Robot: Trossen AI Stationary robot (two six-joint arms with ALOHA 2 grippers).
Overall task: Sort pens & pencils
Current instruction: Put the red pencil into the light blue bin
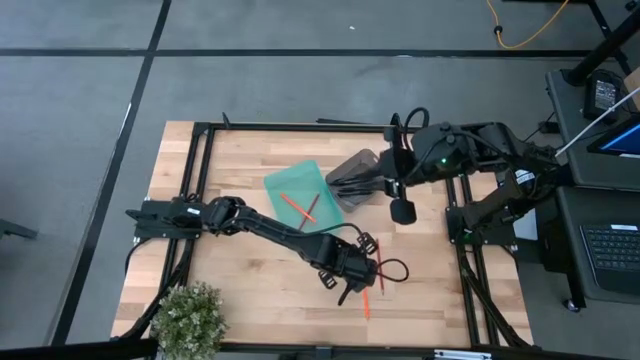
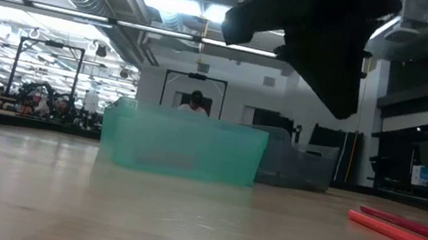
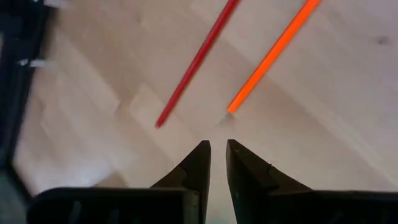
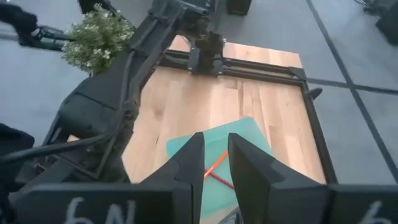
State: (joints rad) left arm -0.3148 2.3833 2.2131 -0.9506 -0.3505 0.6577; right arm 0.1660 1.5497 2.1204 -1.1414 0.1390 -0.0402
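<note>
1. Left end effector [image 3: 217, 149] low over the bench [image 1: 240, 290], fingers slightly parted, grasping nothing.
2. Two pencils [image 3: 273, 53] on bare wood just ahead, at 5 o'clock of the teal tray [image 1: 290, 180].
3. Right end effector [image 4: 216, 152] raised to the right of tray, parted, empty.

pencils [image 1: 300, 208] in tray [image 1: 290, 181], pens [image 1: 345, 181] in bin [image 1: 360, 160]

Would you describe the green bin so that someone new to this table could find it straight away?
Start at the wooden table and look to its middle, towards the far edge. The green bin sits there, tilted like a diamond, with two orange-red pencils crossed inside. Its neighbour, the grey bin, touches it on the right arm's side and holds black pens instead.
</note>
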